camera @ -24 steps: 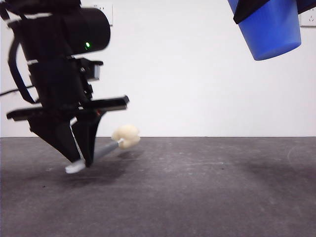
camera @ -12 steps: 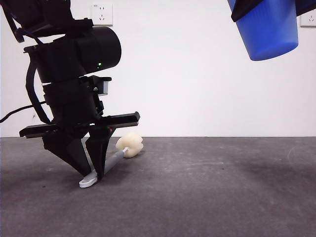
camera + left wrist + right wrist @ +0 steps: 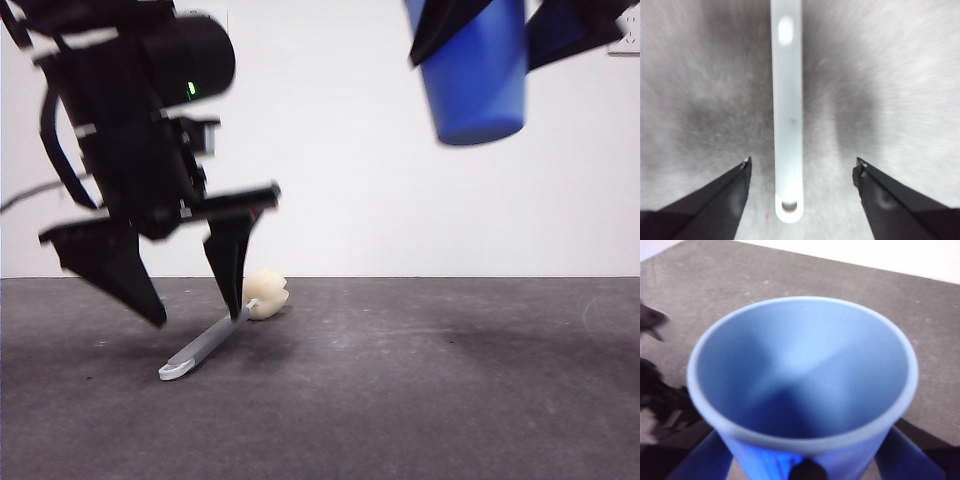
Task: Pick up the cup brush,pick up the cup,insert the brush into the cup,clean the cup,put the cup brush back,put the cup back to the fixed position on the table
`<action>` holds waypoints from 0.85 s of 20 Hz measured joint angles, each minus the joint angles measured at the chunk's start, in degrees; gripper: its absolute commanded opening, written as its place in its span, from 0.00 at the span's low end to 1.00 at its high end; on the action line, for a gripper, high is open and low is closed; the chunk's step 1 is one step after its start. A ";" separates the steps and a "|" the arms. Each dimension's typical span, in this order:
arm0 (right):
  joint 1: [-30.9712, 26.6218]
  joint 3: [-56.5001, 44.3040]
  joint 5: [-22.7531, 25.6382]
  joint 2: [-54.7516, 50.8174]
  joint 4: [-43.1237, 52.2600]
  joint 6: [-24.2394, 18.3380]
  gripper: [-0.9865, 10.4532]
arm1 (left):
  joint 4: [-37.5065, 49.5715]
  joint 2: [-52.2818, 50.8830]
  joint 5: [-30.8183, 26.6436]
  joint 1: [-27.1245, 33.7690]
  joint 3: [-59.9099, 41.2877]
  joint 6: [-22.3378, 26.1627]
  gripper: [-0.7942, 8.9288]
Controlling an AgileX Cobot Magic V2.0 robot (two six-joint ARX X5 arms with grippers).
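Brush (image 3: 215, 338): flat on bench (image 3: 420, 400), between the wide-open, empty jaws of left gripper (image 3: 802, 170), untouched. Cup (image 3: 478, 70): held aloft, mouth up, jaws of right gripper (image 3: 490, 25) clamped on it.

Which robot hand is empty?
The left gripper: its jaws are spread wide above the brush lying on the table. The right gripper holds the cup up high.

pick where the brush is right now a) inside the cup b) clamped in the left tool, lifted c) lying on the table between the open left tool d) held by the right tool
c: the brush lies flat on the table, the left tool spread open on either side without touching it, while the right tool holds the cup up high.
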 measured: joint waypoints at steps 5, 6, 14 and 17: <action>-6.67 0.00 -6.97 12.50 12.24 0.11 0.07 | -4.07 -13.09 1.07 0.00 0.00 4.92 0.44; -7.85 0.00 -7.15 15.23 14.53 0.22 0.07 | -4.81 -16.50 1.16 0.00 0.00 5.75 0.44; -12.04 -4.66 -10.19 29.20 31.28 -0.02 0.07 | -10.40 -33.42 1.22 0.00 0.00 9.25 0.44; -13.03 -6.95 -11.54 32.30 37.92 -0.70 0.07 | -12.41 -34.23 1.22 0.00 0.00 9.42 0.44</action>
